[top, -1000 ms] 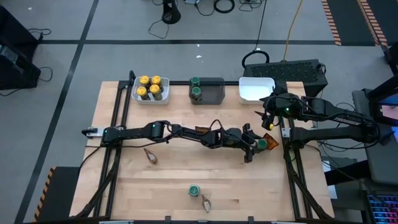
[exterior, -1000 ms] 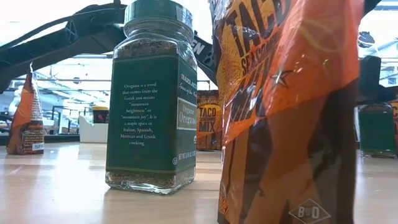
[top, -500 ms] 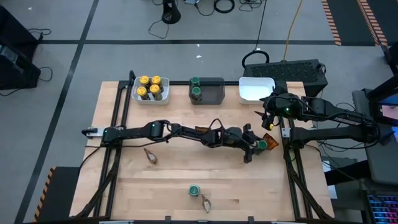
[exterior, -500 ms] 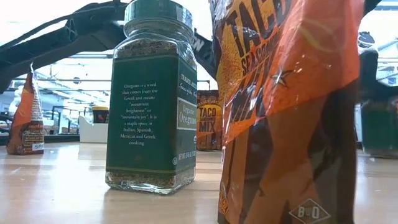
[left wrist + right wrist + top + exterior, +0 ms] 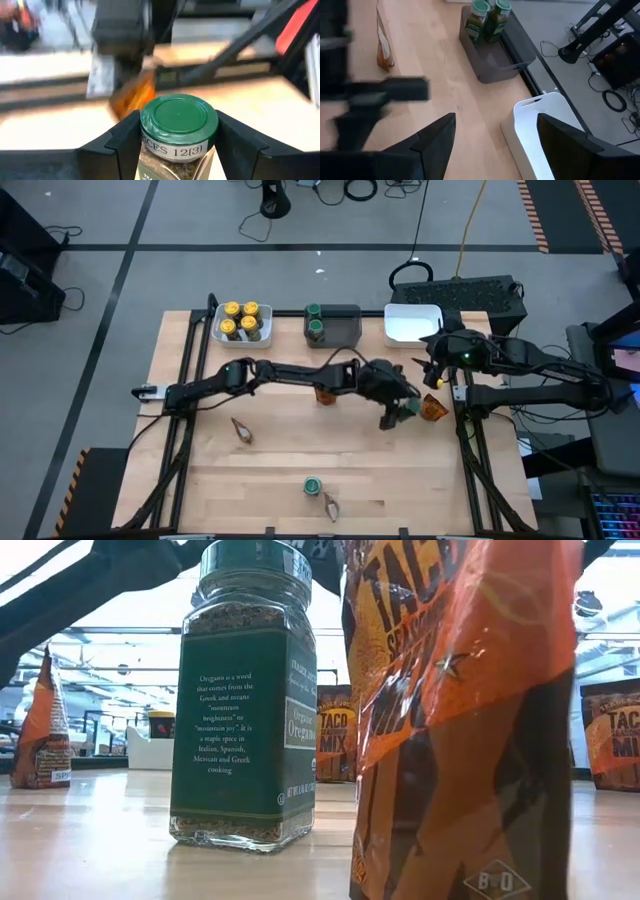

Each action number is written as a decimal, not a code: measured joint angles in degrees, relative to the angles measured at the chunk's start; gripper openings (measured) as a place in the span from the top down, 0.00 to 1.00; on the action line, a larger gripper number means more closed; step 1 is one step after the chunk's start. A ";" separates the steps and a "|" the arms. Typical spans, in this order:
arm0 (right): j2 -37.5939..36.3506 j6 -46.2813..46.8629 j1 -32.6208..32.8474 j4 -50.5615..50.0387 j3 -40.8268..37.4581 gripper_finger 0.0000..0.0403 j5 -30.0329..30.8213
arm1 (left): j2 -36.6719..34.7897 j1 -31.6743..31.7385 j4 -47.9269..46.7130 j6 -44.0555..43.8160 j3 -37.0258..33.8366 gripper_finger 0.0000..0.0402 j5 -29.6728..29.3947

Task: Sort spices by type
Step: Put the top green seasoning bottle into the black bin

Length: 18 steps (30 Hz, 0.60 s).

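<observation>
**A:** What is nearest the low camera?

**B:** A green-lidded oregano jar (image 5: 243, 695) and a taco seasoning packet (image 5: 460, 720), both standing unsorted at the table's (image 5: 280, 480) near edge.

**A:** And mid-table?

**B:** The left gripper (image 5: 397, 412) has its jaws closed around a green-lidded jar (image 5: 178, 131), lid up, apparently lifted, though its height is hard to judge. It probably belongs in the dark grey bin (image 5: 340, 327), which already has two like it.

**A:** Farther back?

**B:** Yellow-lidded jars (image 5: 240, 320) fill one white bin (image 5: 217, 332). The right gripper (image 5: 495, 145) waits with jaws spread and empty beside the other white bin (image 5: 412, 322), likely meant for packets.
</observation>
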 joint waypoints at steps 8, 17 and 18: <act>-3.15 -1.24 -0.01 0.53 0.00 0.35 0.02 | -5.83 3.51 -11.81 3.07 -0.09 0.47 1.17; -5.51 -1.14 -0.01 -0.36 0.00 0.35 -0.02 | -10.20 10.08 -19.47 4.39 -0.07 0.47 -0.10; -5.61 -1.13 -0.01 -0.34 0.00 0.35 -0.01 | -10.47 11.01 -19.97 4.35 -0.01 0.47 0.13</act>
